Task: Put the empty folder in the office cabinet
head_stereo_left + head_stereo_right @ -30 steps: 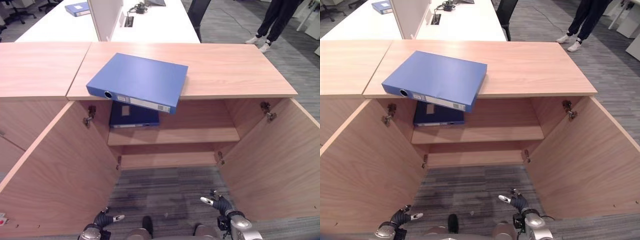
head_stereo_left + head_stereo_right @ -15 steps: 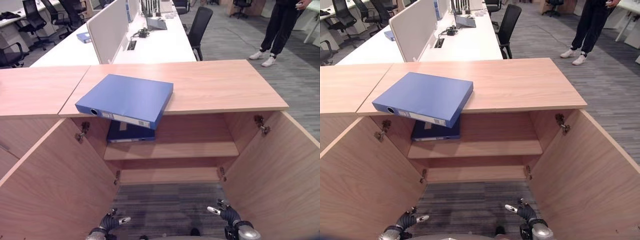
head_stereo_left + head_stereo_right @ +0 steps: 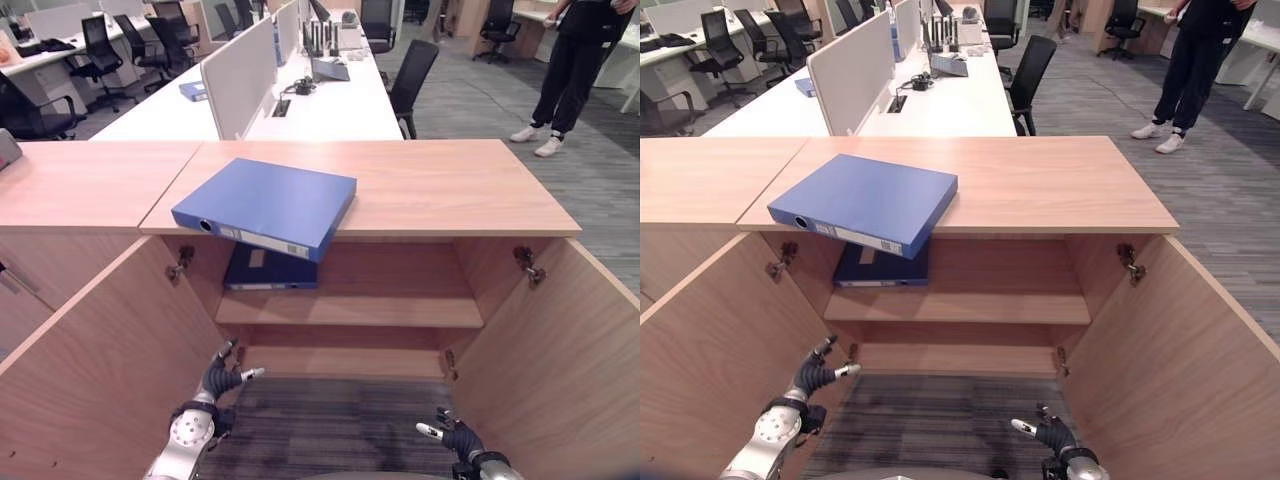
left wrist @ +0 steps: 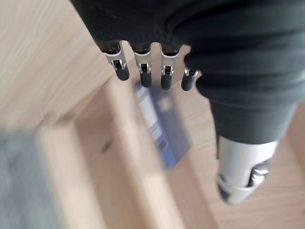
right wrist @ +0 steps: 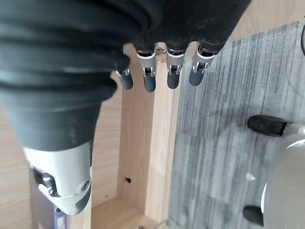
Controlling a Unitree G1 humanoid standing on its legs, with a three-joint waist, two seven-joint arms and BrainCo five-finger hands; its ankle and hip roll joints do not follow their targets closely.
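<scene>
This is a big office room with grey carpet point(image 3: 340, 420), long white desks point(image 3: 330, 100) and black chairs point(image 3: 415, 70) at the back. A person in dark trousers and white shoes point(image 3: 570, 70) stands far off on the right. Close by is a low wooden cabinet point(image 3: 450, 190) with a flat top, and both of its doors are swung wide open, the left door point(image 3: 100, 350) and the right door point(image 3: 560, 360). A light blue folder point(image 3: 268, 205) lies flat on the cabinet top, near the left side. Its front edge with the white label and the round finger hole sticks out a little past the edge of the top. Inside the cabinet there is a shelf point(image 3: 350, 310). A dark blue folder point(image 3: 270, 270) lies flat on the left part of that shelf, right under the light blue one. The rest of the shelf is bare wood. The left hand point(image 3: 222, 380) is raised low in front of the open cabinet, beside the left door. Its fingers are straight and loose and it holds nothing. The right hand point(image 3: 455, 438) is lower down, near the right door, over the carpet. Its fingers are loose too and it holds nothing. Both hands are well apart from the light blue folder.
</scene>
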